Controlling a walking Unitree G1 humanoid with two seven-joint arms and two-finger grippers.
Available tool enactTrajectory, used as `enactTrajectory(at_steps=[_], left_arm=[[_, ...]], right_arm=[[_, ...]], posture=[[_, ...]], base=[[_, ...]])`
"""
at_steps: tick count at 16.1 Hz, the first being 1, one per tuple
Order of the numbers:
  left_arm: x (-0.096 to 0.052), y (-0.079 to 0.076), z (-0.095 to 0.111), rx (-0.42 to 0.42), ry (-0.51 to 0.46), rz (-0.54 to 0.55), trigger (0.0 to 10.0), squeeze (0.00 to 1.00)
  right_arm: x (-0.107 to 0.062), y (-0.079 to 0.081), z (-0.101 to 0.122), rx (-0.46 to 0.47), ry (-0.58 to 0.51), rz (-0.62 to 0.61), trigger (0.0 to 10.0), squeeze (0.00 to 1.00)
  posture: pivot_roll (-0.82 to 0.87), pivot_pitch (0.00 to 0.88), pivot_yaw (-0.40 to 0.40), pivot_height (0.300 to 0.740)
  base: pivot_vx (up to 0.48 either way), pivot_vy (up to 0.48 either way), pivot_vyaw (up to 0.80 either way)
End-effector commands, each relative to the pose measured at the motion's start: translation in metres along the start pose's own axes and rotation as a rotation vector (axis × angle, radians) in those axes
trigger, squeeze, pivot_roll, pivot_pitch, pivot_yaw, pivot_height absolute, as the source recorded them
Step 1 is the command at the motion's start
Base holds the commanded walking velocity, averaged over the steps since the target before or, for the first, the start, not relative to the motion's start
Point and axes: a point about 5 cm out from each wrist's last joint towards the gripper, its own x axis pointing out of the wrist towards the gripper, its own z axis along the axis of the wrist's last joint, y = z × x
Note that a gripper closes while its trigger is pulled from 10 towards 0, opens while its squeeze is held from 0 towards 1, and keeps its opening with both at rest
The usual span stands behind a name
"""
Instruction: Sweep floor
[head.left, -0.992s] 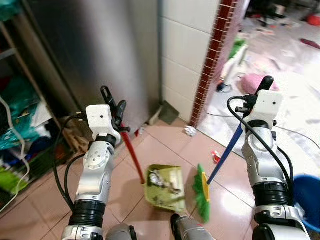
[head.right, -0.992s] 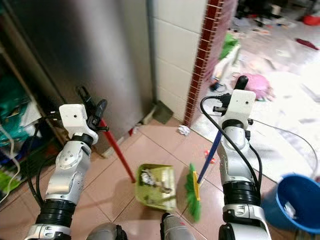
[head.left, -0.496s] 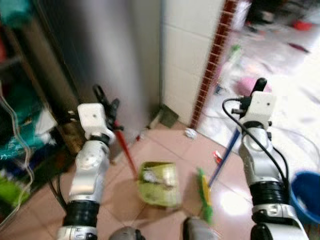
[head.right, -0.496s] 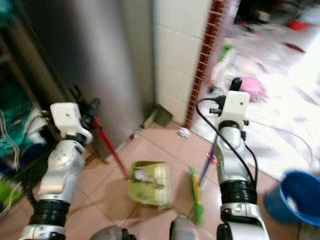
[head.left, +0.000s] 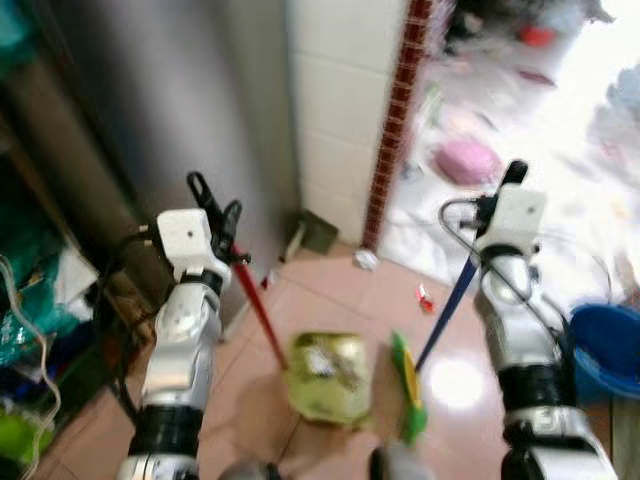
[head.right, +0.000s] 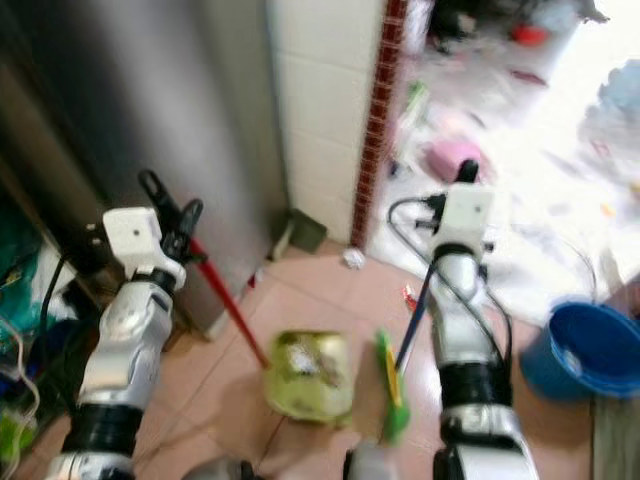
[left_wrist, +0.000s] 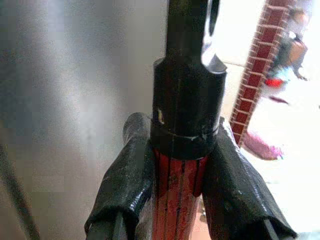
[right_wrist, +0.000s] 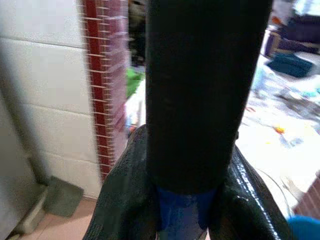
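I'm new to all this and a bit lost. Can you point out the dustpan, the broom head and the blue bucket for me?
dustpan (head.left: 328, 378), left eye view, middle of its yellow-green tray.
broom head (head.left: 408, 388), left eye view, on the green bristles.
blue bucket (head.right: 585, 352), right eye view, on its outer wall.

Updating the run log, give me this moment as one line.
left gripper: shut on red dustpan handle | right gripper: shut on blue broom handle | dustpan: on floor, holds litter | broom head: beside dustpan

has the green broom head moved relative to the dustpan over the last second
No. The green broom head sits just to the robot's right of the yellow-green dustpan, the same as before. The whole picture shifted, so that is the camera moving.
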Motion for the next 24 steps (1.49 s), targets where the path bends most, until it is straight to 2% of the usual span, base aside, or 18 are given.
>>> enactTrajectory(at_steps=[1, 4, 15, 21, 24], left_arm=[[0.0043, -0.0087, 0.0196, -0.008, -0.090, -0.041, 10.0, 0.00], [0.0041, -0.0105, 0.0199, -0.041, -0.087, -0.066, 10.0, 0.00], [0.0031, -0.0136, 0.0191, -0.043, -0.084, -0.089, 10.0, 0.00], [0.0023, -0.0133, 0.0175, -0.039, -0.077, -0.088, 10.0, 0.00], [0.0011, -0.0137, 0.0162, -0.039, -0.072, -0.091, 10.0, 0.00]], right_arm=[[0.0038, -0.0100, 0.0069, -0.037, -0.029, -0.037, 10.0, 0.00], [0.0048, -0.0104, 0.0062, -0.036, -0.020, -0.043, 10.0, 0.00], [0.0049, -0.0125, 0.0059, -0.050, -0.019, -0.050, 10.0, 0.00], [0.0043, -0.0141, 0.0041, -0.058, -0.012, -0.056, 10.0, 0.00], [0.0014, -0.0135, -0.0020, -0.057, 0.008, -0.047, 10.0, 0.00]], posture=[[-0.09, 0.000, 0.043, 0.740], [-0.09, 0.000, 0.044, 0.740], [-0.10, 0.000, 0.047, 0.740], [-0.10, 0.000, 0.048, 0.740], [-0.10, 0.000, 0.051, 0.740]], base=[[0.000, 0.000, -0.51], [0.000, 0.000, -0.55], [0.000, 0.000, -0.80], [0.000, -0.256, -0.80], [0.000, -0.306, -0.14]])
